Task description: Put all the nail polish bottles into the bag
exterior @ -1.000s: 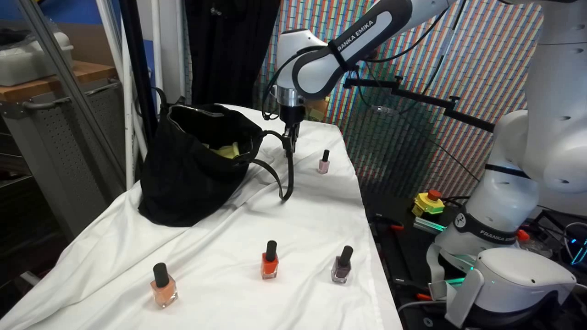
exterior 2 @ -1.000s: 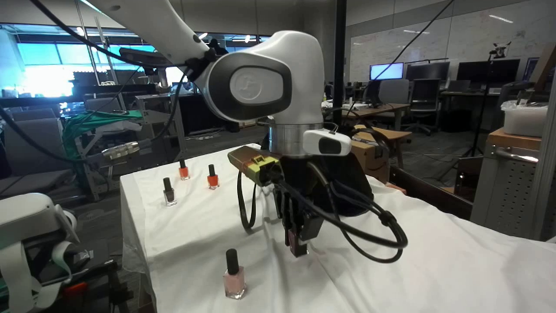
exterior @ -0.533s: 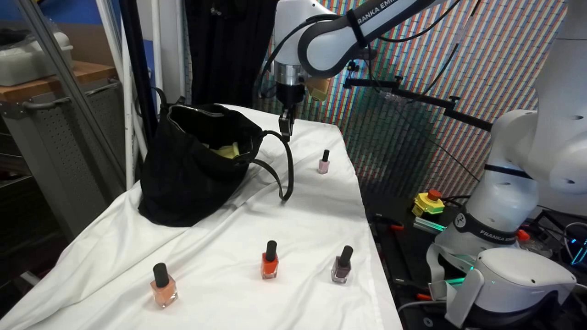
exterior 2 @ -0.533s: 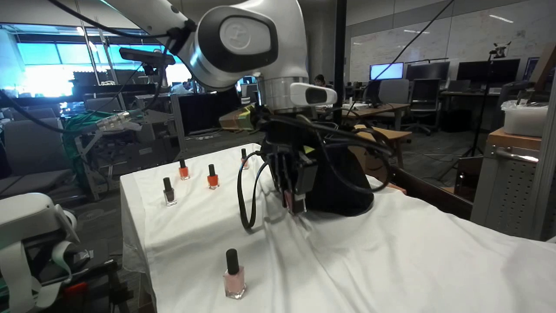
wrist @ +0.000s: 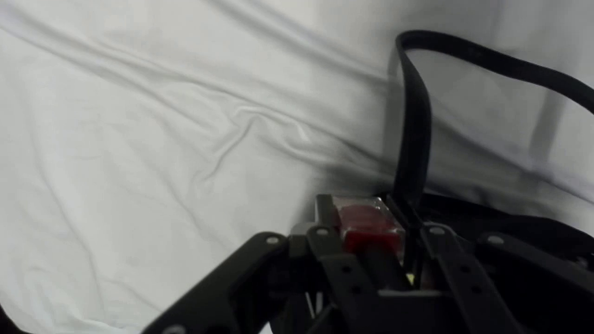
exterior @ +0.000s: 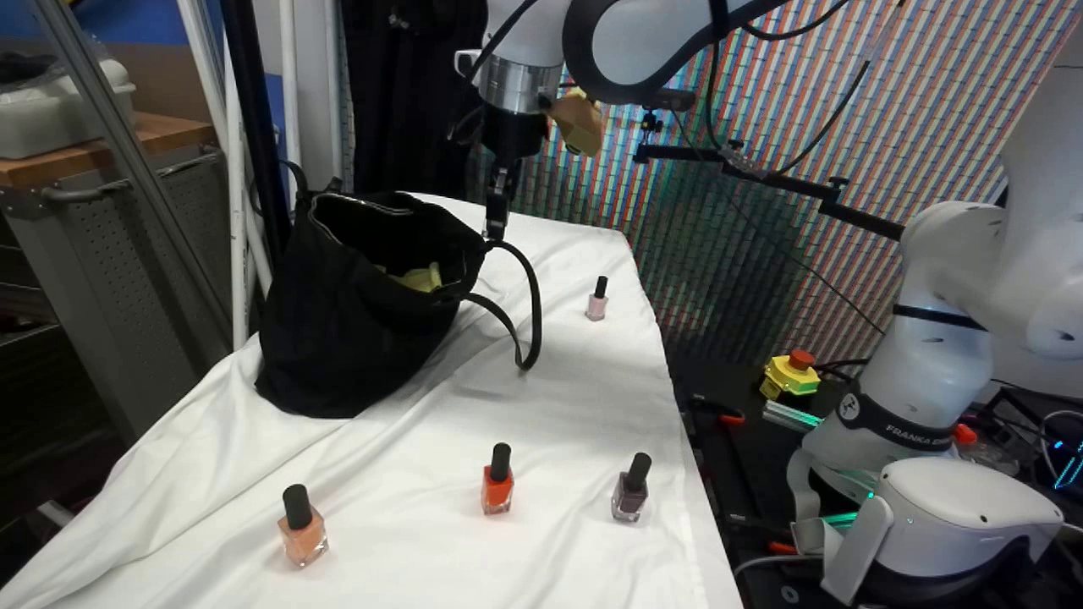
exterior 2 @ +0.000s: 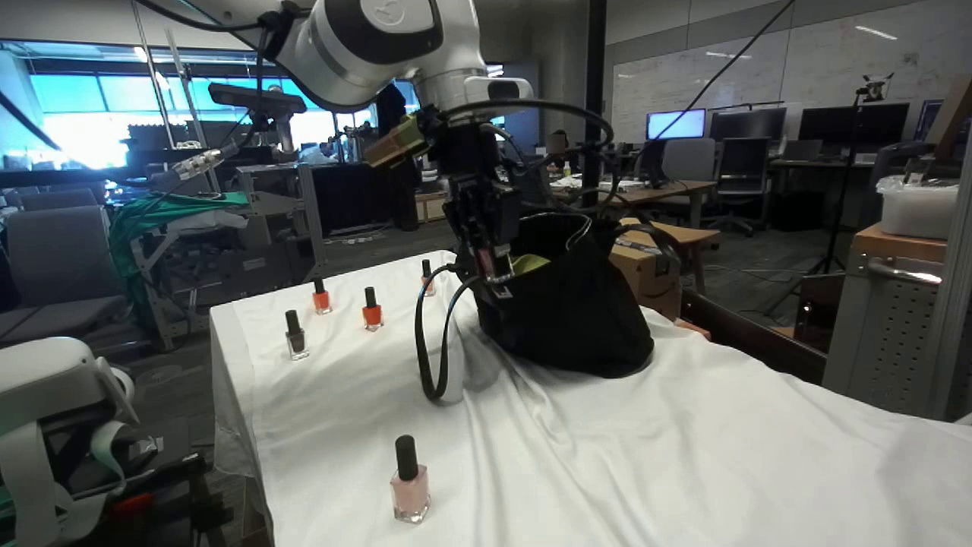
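1 red btl (wrist: 368,223) held base dn, long axis tilted.

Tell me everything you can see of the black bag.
The black bag looks like soft fabric. It stands on the white cloth, slightly slumped, open at the top, with a yellowish-green patch showing inside; the deeper interior is hidden. One thin looped handle droops outside toward the cloth; a second handle arches up on the opposite side. The jaws hang close by it, but whether they touch the bag or its drooping handle is unclear.
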